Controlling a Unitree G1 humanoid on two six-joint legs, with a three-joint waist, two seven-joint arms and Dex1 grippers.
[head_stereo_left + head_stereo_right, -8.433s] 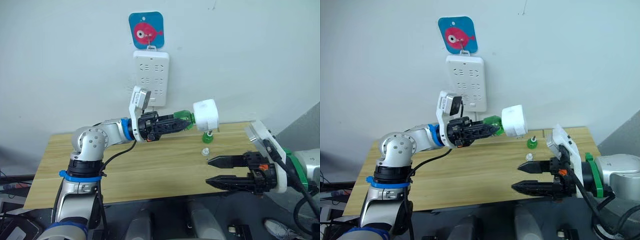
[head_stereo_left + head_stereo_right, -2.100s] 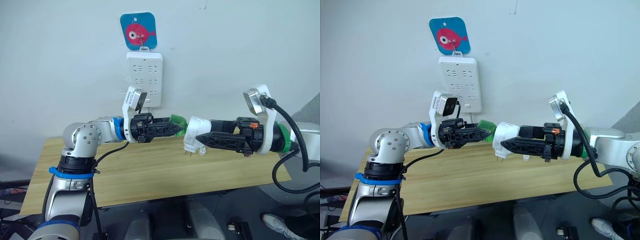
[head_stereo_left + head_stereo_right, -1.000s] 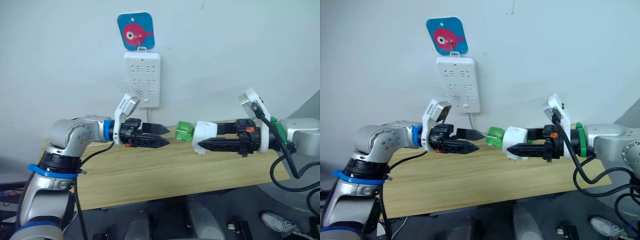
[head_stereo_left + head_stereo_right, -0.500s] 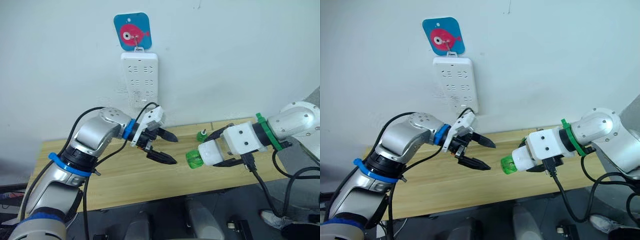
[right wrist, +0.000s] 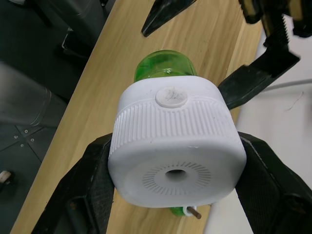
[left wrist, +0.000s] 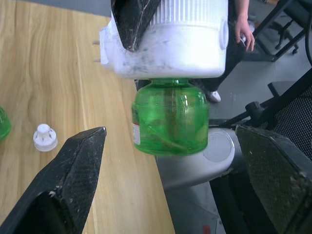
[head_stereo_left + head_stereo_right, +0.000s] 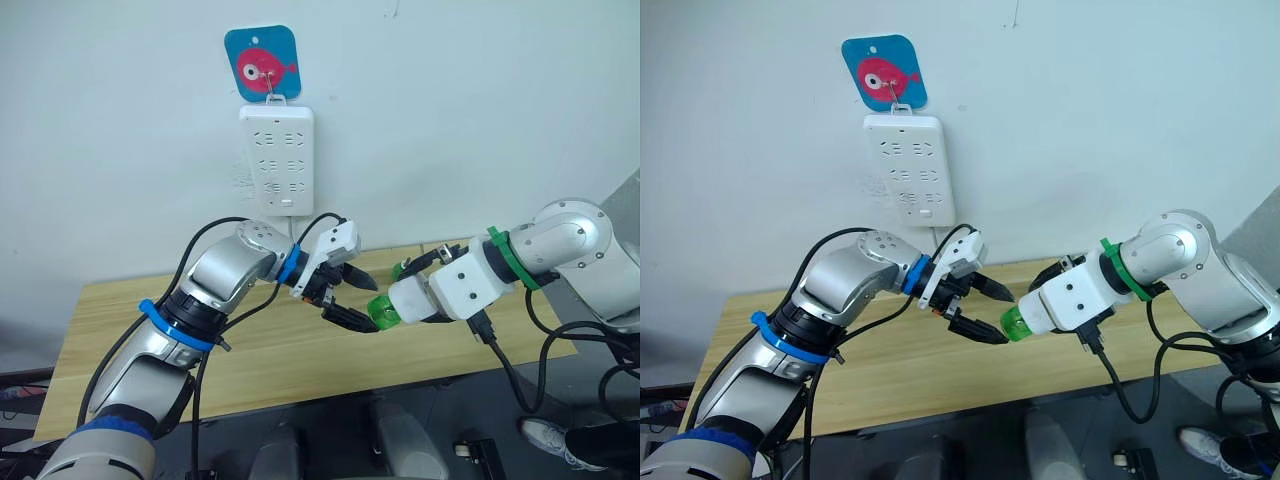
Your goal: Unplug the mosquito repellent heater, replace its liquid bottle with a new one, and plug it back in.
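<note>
Over the tabletop your right pincer grips the heater, so centre your wide-open left pincer around the green bottle before squeezing and twisting it free.

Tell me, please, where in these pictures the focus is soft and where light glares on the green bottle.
Left wrist view: the green bottle is sharp and glows translucent, with no hard glare, and the left claw's fingertips look sharp too. Right wrist view: the heater is sharp and the floor behind is blurred.
</note>
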